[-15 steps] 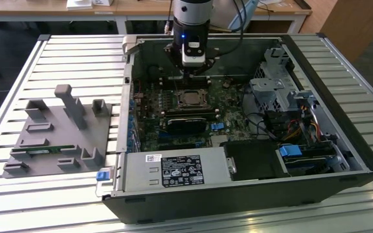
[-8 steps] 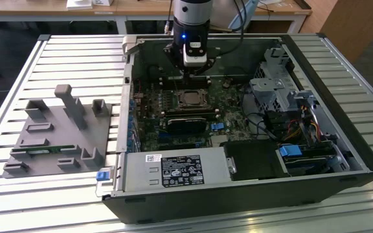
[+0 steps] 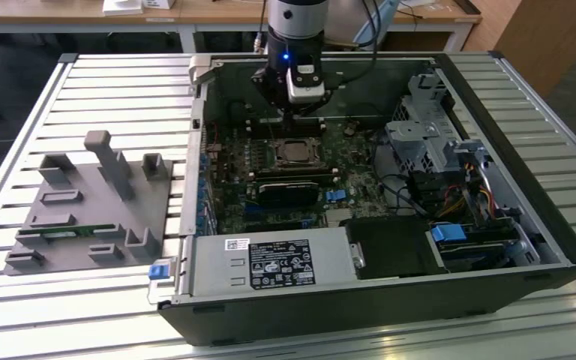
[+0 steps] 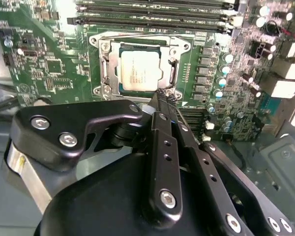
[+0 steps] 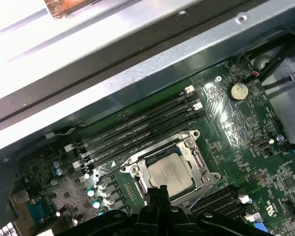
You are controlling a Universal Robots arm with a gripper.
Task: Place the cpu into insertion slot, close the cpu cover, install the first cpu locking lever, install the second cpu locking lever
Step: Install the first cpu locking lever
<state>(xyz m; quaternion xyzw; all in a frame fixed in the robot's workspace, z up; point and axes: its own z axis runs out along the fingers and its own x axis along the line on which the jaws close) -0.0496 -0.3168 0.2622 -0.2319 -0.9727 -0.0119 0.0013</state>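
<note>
- Silver-grey metal marks the cpu (image 4: 141,71), which lies flat in the slot (image 4: 140,47) on the green board (image 4: 49,64) inside the open case (image 3: 368,315)
- The cover (image 4: 104,73) looks folded down around it, its window framing the chip top
- The end effector (image 4: 163,96) hangs low over the board with its fingertips drawn together, right at one edge of the cover near a corner
- The cpu lies just beyond those tips, and the memory slots (image 4: 152,12) run along the socket's opposite edge
- In the exterior view the slot sits just below the end effector (image 3: 296,120), toward the far side of the case
- The cpu is close to square, so it gives no long axis to line up on; the cover's edges run parallel to the memory slots
- The black fingers hide the socket edge nearest them in both wrist views
- Whether a thin lever wire is pinched between the tips, I cannot tell
- Whether either lever is latched is hard to make out
- The case stands on a slatted surface (image 3: 118,90)
</note>
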